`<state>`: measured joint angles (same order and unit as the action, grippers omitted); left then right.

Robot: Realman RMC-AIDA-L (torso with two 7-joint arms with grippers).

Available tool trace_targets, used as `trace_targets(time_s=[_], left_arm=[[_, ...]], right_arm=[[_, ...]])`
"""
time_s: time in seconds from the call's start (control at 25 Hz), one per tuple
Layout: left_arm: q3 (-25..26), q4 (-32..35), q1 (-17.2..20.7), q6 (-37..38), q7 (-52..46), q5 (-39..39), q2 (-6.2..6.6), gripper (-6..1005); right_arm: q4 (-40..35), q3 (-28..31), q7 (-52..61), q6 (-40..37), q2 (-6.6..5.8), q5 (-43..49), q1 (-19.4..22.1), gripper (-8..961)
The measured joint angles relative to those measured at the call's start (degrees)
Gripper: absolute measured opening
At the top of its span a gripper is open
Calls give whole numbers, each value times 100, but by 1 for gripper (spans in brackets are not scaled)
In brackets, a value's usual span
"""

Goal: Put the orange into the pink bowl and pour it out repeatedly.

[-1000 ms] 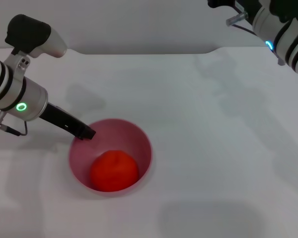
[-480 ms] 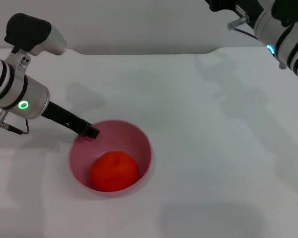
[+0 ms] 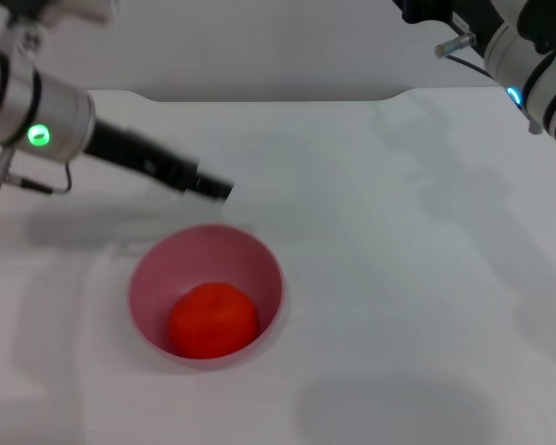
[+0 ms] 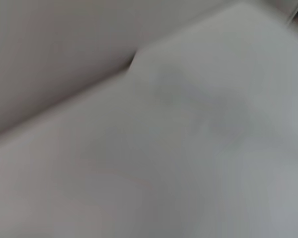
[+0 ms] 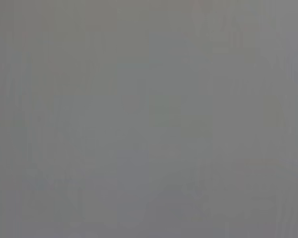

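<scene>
Orange [image 3: 213, 320] inside upright pink bowl [image 3: 259, 255]

My left arm [image 3: 37, 116] is a silver-grey metal cylinder ringed with black and white bands, and a small green ring light glows on its side. A thin dark cable loops beneath it. From the cylinder runs a slim black rod-like left gripper [image 3: 213, 188]. My right arm [image 3: 537, 65] is white with black bands, carries a small blue light, a black upper housing and a short silver peg with a thin dark cable.
</scene>
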<state>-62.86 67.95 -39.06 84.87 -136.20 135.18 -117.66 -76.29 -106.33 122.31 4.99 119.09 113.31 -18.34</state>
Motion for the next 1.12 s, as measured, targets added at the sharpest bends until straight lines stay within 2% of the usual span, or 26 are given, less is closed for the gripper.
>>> trace_targets(time_s=[0.12,0.24,0.48,0.56,0.64,0.76,0.84,0.88,0.92,0.96,1.04,1.12], left_arm=[[481,224,201,-203,727,-1287,-3,657],[746,-64,479,-685,1827,-2833,-13,795],[808,-1593,1136,-1578,4942,-6379,-53,798],[790,-2001,1237,-1708,5717,-7136,-72,799],[780,-2633,1348,-1784,6968,-8231,-85,800],[780,-3419,1473,-1793,8667,-9555,-96,801],[781,-3777,1540,-1793,9365,-10215,-99,801],[781,-3777,1540,-1793,9365,-10215,-99,801],[781,-3979,1602,-1794,9671,-10531,-100,801],[781,-3979,1602,-1794,9671,-10531,-100,801],[782,-4315,1818,-1772,10299,-11166,-101,801],[781,-4450,1918,-1722,10435,-11341,-106,801]], right_arm=[[-23,-2,1,19,0,2,30,586],[-25,-3,29,25,2,-6,54,586],[19,-22,319,31,6,11,109,586],[42,-27,360,61,2,15,147,586],[105,-29,366,194,1,19,187,586],[242,-32,386,643,8,15,287,586],[408,-58,545,1167,13,13,361,586],[551,-91,758,1514,15,14,386,586],[713,-119,1064,1884,16,15,406,586],[920,-132,1449,2248,9,22,422,586],[1446,-147,2377,2953,-10,104,421,586],[2178,-127,3605,3604,-35,390,353,586]])
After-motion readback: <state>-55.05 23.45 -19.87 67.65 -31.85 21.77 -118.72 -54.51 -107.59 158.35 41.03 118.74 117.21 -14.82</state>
